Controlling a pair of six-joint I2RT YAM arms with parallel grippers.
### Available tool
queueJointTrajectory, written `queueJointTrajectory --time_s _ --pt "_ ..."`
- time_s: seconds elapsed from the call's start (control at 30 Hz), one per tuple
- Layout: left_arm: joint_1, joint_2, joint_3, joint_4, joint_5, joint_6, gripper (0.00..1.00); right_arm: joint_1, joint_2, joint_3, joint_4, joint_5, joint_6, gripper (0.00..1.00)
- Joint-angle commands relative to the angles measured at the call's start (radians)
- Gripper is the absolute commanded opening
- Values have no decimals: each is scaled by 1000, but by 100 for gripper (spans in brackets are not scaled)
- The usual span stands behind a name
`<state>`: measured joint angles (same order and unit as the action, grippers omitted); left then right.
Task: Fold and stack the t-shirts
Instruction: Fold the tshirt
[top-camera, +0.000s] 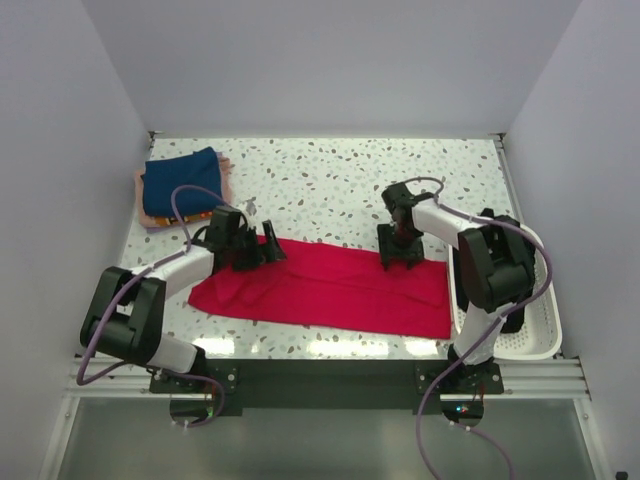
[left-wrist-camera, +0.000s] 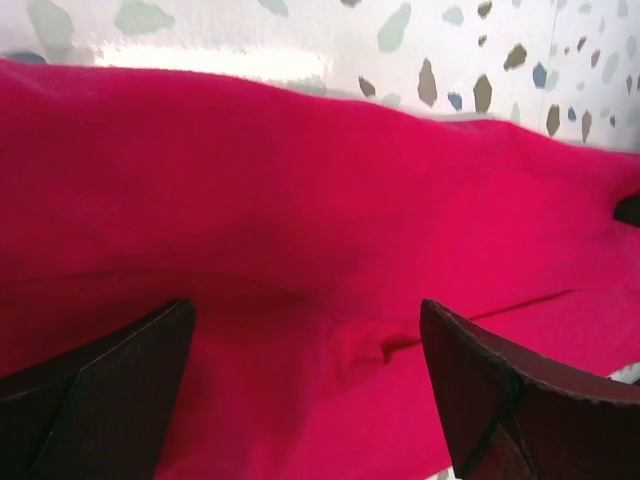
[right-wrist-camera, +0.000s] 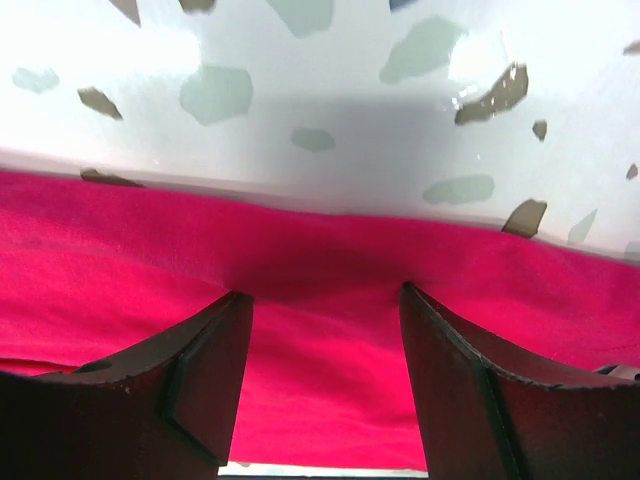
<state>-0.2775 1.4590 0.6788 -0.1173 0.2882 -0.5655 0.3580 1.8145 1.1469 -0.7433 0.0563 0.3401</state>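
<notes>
Softly does it: red tee (top-camera: 320, 288)

It lies in a long band across the table (top-camera: 330, 180). My left gripper (top-camera: 266, 246) and right gripper (top-camera: 399, 258) gape over its far edge, gripping nothing. Limp, light cloth, I judge; pinch that edge.

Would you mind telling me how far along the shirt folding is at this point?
Done: a navy tee lies folded on a pink tee at the far left. In hand: the red tee lies as a long band, with the left gripper and right gripper open at its far edge. Left: finish folding it and stack it.
</notes>
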Motion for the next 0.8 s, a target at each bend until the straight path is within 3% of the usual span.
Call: queueJointTrajectory --time_s 0.0,0.2,0.3,0.53,0.67,0.77 --pt "0 4 -19 65 -59 6 100 -1 104 66 81 5 -9 64" --pt "0 -63 -61 36 -145 -17 100 -30 250 227 49 23 -35 64" --pt "0 -77 -50 31 -159 -16 100 -54 331 389 13 31 -52 64" --pt "-14 -68 27 137 -6 19 100 -103 509 717 -88 76 -88 64" --pt "-19 -66 108 124 35 38 100 -116 534 865 -111 51 -131 65" --pt "-17 -74 120 122 25 44 100 -114 455 893 -102 48 -151 67"
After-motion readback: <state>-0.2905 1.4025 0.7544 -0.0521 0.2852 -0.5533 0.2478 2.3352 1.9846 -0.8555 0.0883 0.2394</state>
